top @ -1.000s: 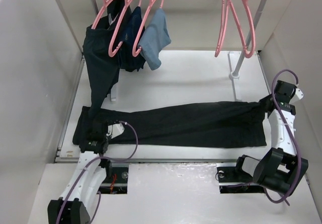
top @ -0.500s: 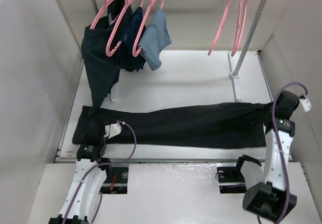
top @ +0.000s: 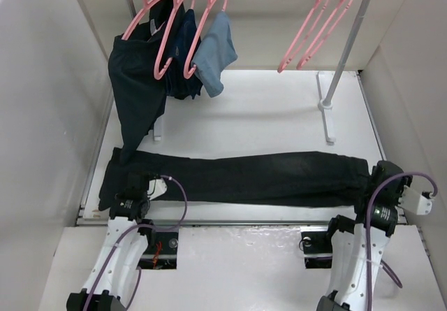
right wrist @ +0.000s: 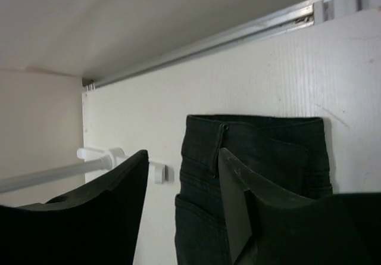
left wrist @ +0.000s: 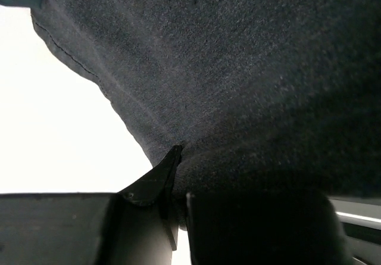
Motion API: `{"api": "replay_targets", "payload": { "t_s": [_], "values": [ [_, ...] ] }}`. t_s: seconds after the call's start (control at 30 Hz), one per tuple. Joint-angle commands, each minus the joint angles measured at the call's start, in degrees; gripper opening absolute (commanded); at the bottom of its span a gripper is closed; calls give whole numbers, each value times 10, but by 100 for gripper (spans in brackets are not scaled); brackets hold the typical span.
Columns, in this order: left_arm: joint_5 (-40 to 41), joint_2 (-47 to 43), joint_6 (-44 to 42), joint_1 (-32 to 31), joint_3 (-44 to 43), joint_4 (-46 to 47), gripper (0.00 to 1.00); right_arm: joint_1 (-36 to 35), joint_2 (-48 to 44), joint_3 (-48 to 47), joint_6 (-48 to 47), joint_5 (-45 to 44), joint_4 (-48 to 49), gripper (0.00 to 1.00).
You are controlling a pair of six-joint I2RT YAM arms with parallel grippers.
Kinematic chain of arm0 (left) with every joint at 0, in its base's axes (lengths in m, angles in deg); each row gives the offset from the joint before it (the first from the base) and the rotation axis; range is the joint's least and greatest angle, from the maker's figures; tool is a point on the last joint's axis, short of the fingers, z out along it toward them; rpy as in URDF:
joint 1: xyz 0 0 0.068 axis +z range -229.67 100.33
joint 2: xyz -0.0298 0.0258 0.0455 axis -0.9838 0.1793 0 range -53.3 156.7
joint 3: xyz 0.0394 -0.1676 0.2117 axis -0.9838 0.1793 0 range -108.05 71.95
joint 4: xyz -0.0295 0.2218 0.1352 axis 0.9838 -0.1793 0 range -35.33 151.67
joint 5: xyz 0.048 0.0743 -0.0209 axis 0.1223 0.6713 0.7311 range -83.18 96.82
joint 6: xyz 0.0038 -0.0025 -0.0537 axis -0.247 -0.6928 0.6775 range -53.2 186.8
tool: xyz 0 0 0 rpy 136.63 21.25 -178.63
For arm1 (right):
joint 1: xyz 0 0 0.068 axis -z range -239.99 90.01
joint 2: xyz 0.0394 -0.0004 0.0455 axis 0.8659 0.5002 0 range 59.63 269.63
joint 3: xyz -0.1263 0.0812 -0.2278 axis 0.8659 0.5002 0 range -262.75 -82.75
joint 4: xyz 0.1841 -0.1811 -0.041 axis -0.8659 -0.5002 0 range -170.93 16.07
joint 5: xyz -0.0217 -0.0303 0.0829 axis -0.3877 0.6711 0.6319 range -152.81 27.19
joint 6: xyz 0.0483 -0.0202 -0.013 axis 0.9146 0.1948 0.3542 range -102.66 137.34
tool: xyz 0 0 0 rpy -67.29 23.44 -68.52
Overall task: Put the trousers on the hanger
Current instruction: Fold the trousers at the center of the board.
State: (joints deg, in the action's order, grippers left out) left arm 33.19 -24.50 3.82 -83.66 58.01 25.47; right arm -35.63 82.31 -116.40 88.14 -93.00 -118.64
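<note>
The black trousers (top: 244,178) lie flat across the table, legs to the left and waistband to the right. My left gripper (top: 133,191) sits at the leg end near the front edge. In the left wrist view it (left wrist: 178,175) is shut, with a fold of the trousers (left wrist: 250,68) pinched between its jaws. My right gripper (top: 377,177) is at the waistband end. In the right wrist view it (right wrist: 183,155) is open and holds nothing; one finger lies over the waistband (right wrist: 274,146), the other over bare table. Empty pink hangers (top: 318,28) hang tilted on the rail at back right.
A dark navy-teal garment (top: 136,94), another dark garment and a light blue cloth (top: 216,52) hang on pink hangers (top: 174,35) at back left. The rack's white pole (top: 346,52) and foot (top: 325,119) stand at the right. White walls enclose both sides.
My right gripper has opened, let go of the waistband and drawn back toward the near edge. My left gripper has shut on the leg end. The empty hangers have swung.
</note>
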Motion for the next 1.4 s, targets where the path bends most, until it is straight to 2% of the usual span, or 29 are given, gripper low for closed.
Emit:
{"api": "replay_targets", "payload": {
  "t_s": [0.0,0.07,0.1,0.2,0.23,0.27,0.3,0.33,0.4,0.43,0.5,0.57,0.6,0.73,0.87,1.0,1.17,1.3,1.37],
  "values": [
    [53,9,16,6,3,20,0,3,-18,-25,34,-91,-30,57],
    [68,9,22,6,-2,33,0,3,-25,-45,19,-143,-37,67],
    [80,9,22,6,-2,43,0,3,-25,-51,-35,-154,-26,70],
    [123,9,22,11,3,90,0,3,-10,-67,-151,-167,25,70],
    [137,15,22,17,3,102,0,3,-4,-73,-187,-154,44,70],
    [142,15,22,17,3,125,0,3,3,-73,-232,-101,72,71],
    [142,33,22,17,3,134,0,3,12,-68,-282,-60,120,74],
    [142,41,28,22,-3,134,0,3,42,-74,-331,-22,120,80],
    [125,59,55,22,-18,122,0,3,82,-103,-325,52,90,81],
    [110,77,65,22,-23,113,16,-10,105,-108,-302,84,62,84],
    [105,91,82,22,-31,98,24,-43,118,-132,-297,113,38,86],
    [98,97,95,22,-31,92,25,-43,130,-177,-243,138,-37,86],
    [92,97,100,22,-31,92,25,-43,137,-177,-243,206,-44,86],
    [86,97,120,22,-31,92,25,-43,137,-106,-222,334,-63,82],
    [75,92,125,22,-31,87,25,-43,148,-34,-202,348,-68,81],
    [69,92,131,22,-36,87,23,-43,148,-3,-190,356,-86,81],
    [49,92,142,22,-47,92,22,-43,154,14,-164,335,-84,79],
    [54,92,142,22,-47,92,19,-43,179,20,-164,351,-84,78],
    [60,92,137,22,-47,92,14,-43,179,15,-190,360,-108,78]
  ]
}}
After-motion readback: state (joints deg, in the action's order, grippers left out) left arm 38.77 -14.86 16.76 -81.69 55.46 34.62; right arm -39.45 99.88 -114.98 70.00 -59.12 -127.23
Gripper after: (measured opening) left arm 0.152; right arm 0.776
